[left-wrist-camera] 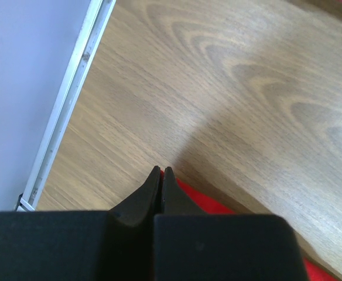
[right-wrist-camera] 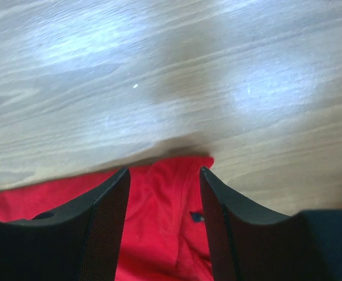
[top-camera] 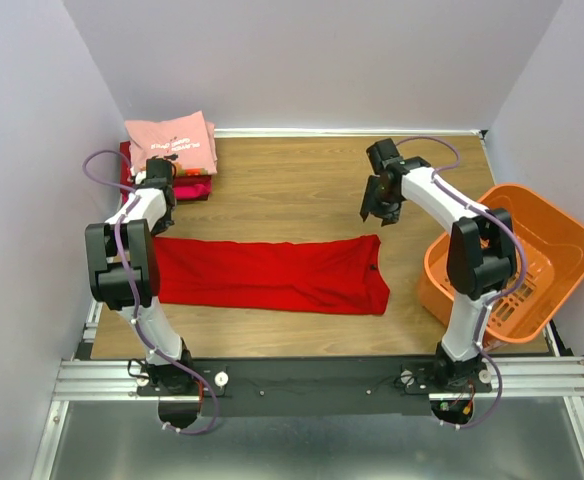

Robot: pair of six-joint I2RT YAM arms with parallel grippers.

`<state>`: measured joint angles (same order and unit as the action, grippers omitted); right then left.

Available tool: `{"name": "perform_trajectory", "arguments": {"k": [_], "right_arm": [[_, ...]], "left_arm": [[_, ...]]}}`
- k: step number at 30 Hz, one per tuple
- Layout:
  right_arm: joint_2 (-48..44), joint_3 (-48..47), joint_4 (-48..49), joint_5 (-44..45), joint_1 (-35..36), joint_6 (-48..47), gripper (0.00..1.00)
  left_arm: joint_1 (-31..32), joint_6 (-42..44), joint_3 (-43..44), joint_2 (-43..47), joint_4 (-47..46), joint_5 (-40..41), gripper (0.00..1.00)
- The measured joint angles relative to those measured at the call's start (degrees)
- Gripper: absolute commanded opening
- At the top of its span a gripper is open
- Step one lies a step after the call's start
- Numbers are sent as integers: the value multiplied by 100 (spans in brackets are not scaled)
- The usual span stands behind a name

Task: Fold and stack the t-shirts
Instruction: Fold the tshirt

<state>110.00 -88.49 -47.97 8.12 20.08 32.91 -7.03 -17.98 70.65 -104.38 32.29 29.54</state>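
Red t-shirt [top-camera: 272,275] lay as a long, half-folded strip across the near table [top-camera: 292,180], the folded stack [top-camera: 172,140] far left. Left gripper [left-wrist-camera: 161,171] had jaws pressed together on the strip's left end; right gripper [right-wrist-camera: 162,172] hovered spread above the strip's right end. Next likely called for pinching the other end and folding crosswise

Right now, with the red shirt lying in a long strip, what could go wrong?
The left hand is shut beside the folded stack; a careless swing might topple it. The right hand hangs open near the collar end of the red shirt; pinching only the top layer could undo the fold.
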Motion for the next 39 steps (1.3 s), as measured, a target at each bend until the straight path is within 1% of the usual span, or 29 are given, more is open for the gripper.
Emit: {"name": "perform_trajectory", "arguments": {"k": [5,14,17,19,20,22,23,24,26,27,29,34,39], "right_arm": [[146,52,4,-271,-168,-2,57],[144,466,4,-592,-170,7,56],[144,494,9,-638,-170,9,54],[144,494,9,-649,-170,9,49],[144,494,9,-651,-170,9,44],[146,494,13,-651,-170,17,38],[155,494,15,-649,-170,28,34],[173,494,17,-645,-170,26,25],[225,494,24,-632,-170,70,18],[258,494,28,-625,-170,68,12],[332,492,35,-610,-173,68,7],[402,461,33,-584,-210,72,5],[402,417,37,-581,-492,70,5]], "left_arm": [[0,2,74,0,4,0,1],[0,20,83,0,2,-2,1],[0,24,83,0,2,-2,1],[0,28,83,0,2,-2,1],[0,31,83,0,2,-2,1],[0,42,83,0,2,-2,1],[0,46,83,0,2,-2,0],[0,46,83,0,2,-2,0],[0,57,83,0,2,-2,0],[0,59,83,0,2,-2,0],[0,61,83,-2,0,-2,0],[-31,61,83,-37,-2,0,0],[-179,59,83,-114,-4,-2,0]]}}
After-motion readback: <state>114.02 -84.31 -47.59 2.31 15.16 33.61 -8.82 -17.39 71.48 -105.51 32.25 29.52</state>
